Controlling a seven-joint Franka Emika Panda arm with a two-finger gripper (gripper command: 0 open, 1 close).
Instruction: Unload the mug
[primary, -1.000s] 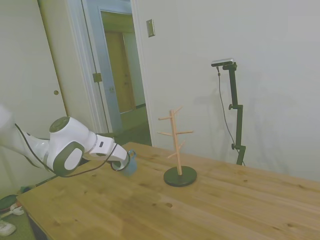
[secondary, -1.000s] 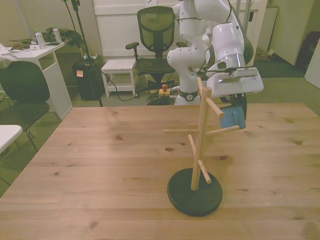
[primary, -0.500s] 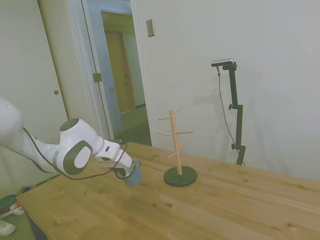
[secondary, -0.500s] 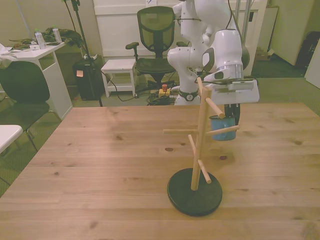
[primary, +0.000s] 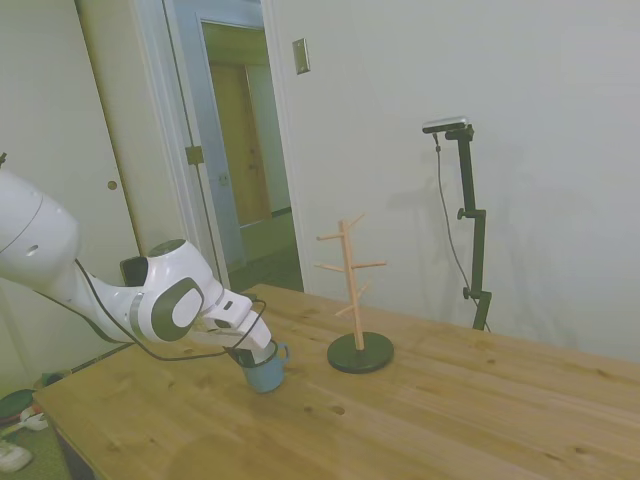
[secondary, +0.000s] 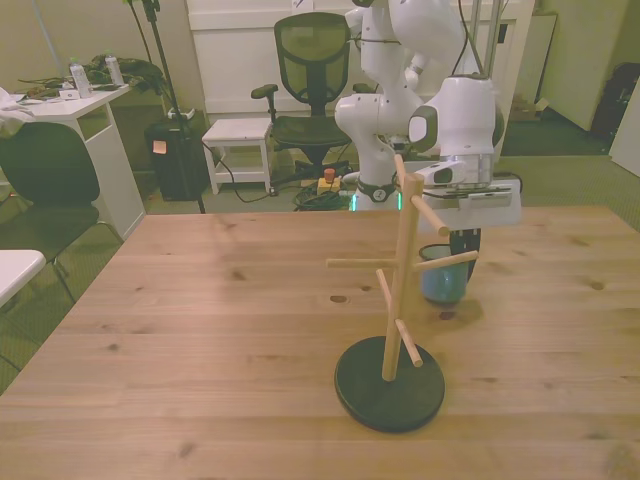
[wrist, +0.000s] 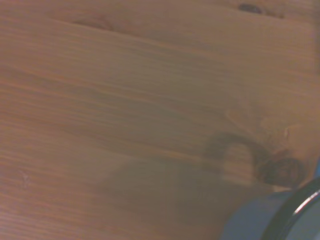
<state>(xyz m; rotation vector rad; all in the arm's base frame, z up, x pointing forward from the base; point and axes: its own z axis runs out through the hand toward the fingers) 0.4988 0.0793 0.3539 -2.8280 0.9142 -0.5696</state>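
The small blue mug (primary: 266, 371) stands upright with its bottom at the tabletop, left of the wooden peg stand (primary: 351, 287) in the side view. In the front view the mug (secondary: 442, 280) shows behind the stand (secondary: 402, 262), partly crossed by a peg, on the front view's right. My gripper (primary: 247, 353) reaches down onto the mug's rim and is shut on it; its dark fingers (secondary: 466, 240) sit at the rim. Every peg of the stand is bare. The wrist view is blurred and shows only table wood and a piece of the mug's dark rim (wrist: 294, 215).
The peg stand's round black base (secondary: 389, 384) sits near the table's middle. Bare wooden tabletop (secondary: 200, 320) spreads over the front view's left. An office chair (secondary: 312, 60) and a white desk (secondary: 70, 105) stand beyond the table's far edge.
The arm has brought the mug down from the air to the tabletop and turned it from tilted to upright. The peg stand has not moved.
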